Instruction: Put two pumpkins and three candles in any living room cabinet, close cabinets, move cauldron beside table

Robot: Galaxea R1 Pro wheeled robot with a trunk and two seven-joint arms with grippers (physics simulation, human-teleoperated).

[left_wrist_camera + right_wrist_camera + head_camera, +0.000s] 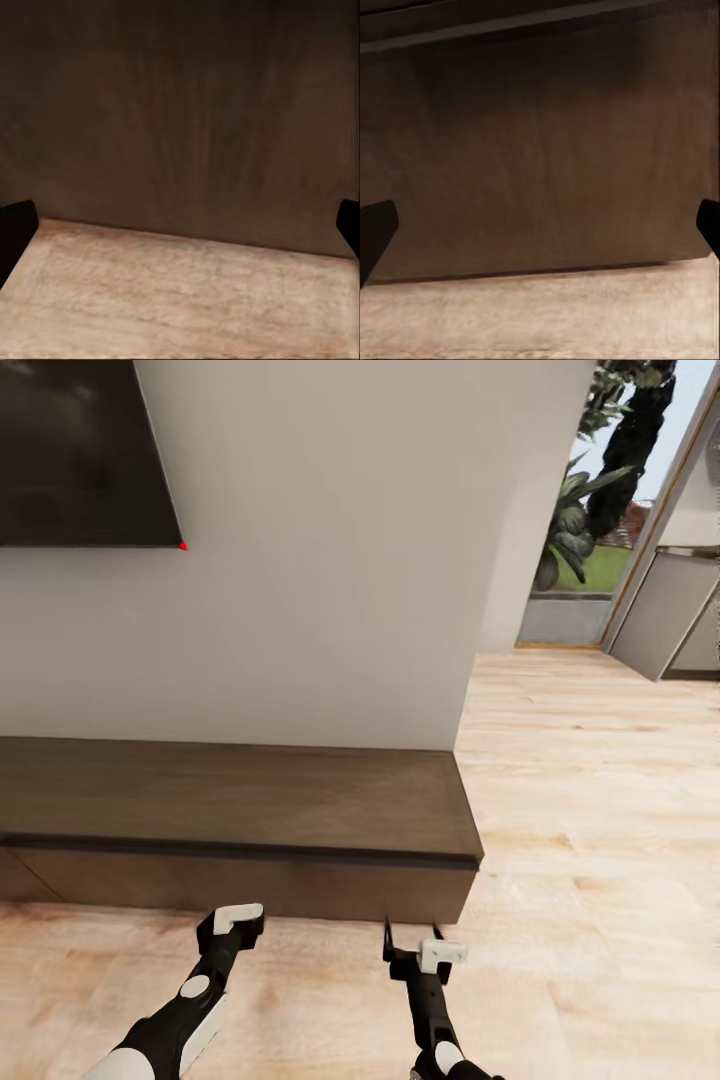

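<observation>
Both my left gripper and right gripper hang wide open and empty just before the long dark-brown wooden cabinet — shut, rigid, its flat handleless front likely best pulled by an edge.

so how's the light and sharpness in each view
Head view: even daylight, sharp, bright doorway at right, cabinet front shaded under its top. Left wrist view: dim, soft, cabinet front blurred. Right wrist view: likewise dim and soft.

A dark television hangs on the white wall; leafy plants stand beyond the wooden floor.
</observation>
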